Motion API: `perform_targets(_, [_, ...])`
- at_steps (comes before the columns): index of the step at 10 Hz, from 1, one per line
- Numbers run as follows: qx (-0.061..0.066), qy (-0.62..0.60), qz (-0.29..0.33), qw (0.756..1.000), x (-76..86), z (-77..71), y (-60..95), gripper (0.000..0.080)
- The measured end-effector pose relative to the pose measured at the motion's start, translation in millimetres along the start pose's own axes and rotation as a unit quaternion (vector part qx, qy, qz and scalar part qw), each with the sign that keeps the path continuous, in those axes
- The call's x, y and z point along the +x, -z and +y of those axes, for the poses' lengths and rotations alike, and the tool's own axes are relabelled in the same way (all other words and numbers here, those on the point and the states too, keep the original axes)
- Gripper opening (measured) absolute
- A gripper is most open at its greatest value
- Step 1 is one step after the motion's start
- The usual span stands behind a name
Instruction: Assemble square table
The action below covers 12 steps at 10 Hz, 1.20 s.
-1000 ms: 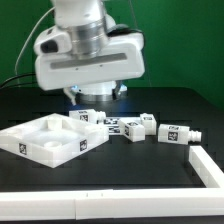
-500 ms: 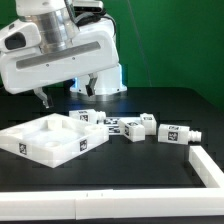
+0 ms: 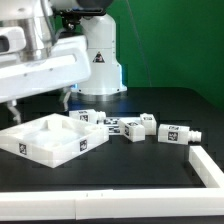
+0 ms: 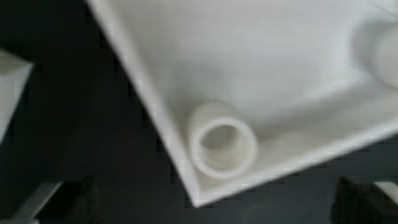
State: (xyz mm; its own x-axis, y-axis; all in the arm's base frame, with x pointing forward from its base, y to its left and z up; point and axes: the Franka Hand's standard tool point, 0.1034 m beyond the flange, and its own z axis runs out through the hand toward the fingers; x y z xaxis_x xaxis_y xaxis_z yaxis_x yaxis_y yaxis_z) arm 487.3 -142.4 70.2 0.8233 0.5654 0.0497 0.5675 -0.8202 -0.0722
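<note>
The square tabletop (image 3: 48, 140), a white slab with a raised rim, lies at the exterior view's lower left. In the wrist view one of its corners (image 4: 267, 70) shows, with a round socket (image 4: 226, 146). Several short white legs with tags lie to its right: one (image 3: 90, 117) by its far corner, one (image 3: 137, 126) in the middle, one (image 3: 173, 134) further right. My gripper (image 3: 38, 104) hangs open and empty above the tabletop's far left part. Its dark fingertips (image 4: 61, 200) stand wide apart either side of the corner, and my gripper (image 4: 214, 205) holds nothing.
A long white bar (image 3: 110, 206) runs along the front and turns up the exterior view's right side (image 3: 206, 165). The arm's white base (image 3: 100, 60) stands at the back. A green backdrop is behind.
The arm has swung from above the legs toward the exterior view's left, so the open gripper now hangs over the tabletop. No part has moved.
</note>
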Motion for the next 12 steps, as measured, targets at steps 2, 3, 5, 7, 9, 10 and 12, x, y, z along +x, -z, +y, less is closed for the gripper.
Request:
perform_targets(2, [0.003,-0.019,-0.003,1.0,0.0,-1.3,-0.5,0.0649])
perform_targets(3, [0.003,-0.02,-0.004,1.0,-1.0,-1.2,-1.3,0.0649])
perform_targets(5, [0.001,-0.02,-0.01,1.0,-14.9,1.2,-20.9,0.0649])
perform_targets(7, [-0.003,-0.004,-0.019,1.0,-22.6,9.7,-42.2,0.0649])
perform_targets(9, [-0.009,0.003,-0.021,1.0,-24.7,10.2,-54.3,0.0649])
perform_targets(10, [-0.014,0.006,-0.02,1.0,-25.3,8.4,-55.1,0.0649])
perform_targets(12, [-0.014,0.005,-0.021,1.0,-26.4,8.2,-55.9,0.0526])
